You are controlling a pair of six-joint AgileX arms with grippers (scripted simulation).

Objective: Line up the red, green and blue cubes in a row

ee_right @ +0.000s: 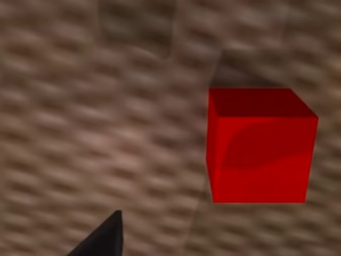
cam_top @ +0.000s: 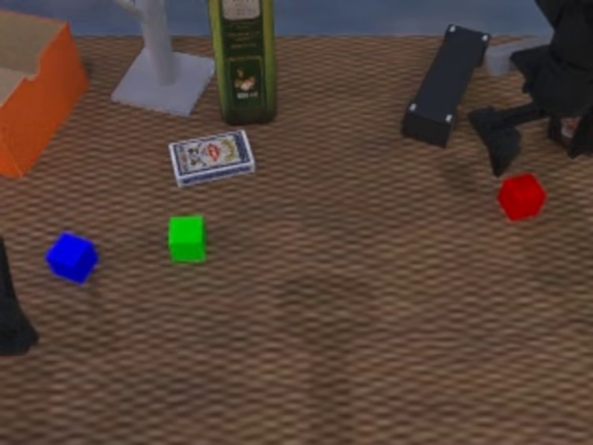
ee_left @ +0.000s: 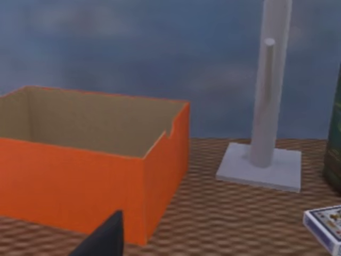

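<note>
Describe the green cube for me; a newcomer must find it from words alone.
Start at the tall olive oil bottle at the table's far edge, then drop to the card box lying just in front of it. The green cube sits a little nearer still, the only green block, with the blue cube to its left.

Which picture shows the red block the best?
The right wrist view is best: the red cube looks big there, with its top and a side face clear. The top view shows it small, at the table's right near the right gripper. The left wrist view does not show it.
</note>
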